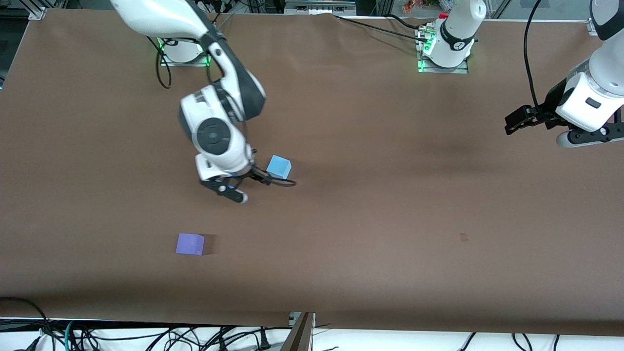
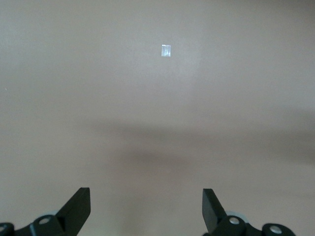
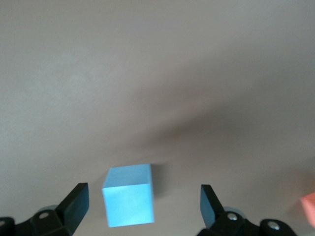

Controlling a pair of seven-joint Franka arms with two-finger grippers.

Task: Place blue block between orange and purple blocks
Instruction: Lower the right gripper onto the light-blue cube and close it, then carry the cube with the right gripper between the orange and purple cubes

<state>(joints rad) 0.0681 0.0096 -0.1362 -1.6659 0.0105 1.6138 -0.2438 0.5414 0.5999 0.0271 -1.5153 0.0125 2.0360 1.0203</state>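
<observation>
1. No containers on the desk (image 1: 370, 204); blocks sit bare on it.
2. Blue block (image 1: 279, 166) rests flat near desk centre, toward the right arm's end, turned so an edge faces the front camera. It's a cube, no long axis.
3. Purple block (image 1: 190, 243) at about 7 o'clock from blue, nearer the camera, well apart.
4. Orange block (image 3: 308, 208): only a sliver, at the right wrist view's edge.
5. Right gripper (image 1: 246, 187) over the desk just beside blue; jaws wide, holding nothing, block between them in its wrist view.
6. Left gripper (image 1: 536, 129) waits over the left arm's end, jaws wide, empty.

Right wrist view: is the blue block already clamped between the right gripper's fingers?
No. The blue block sits on the table between the open fingers of the right gripper, with gaps on both sides.
</observation>
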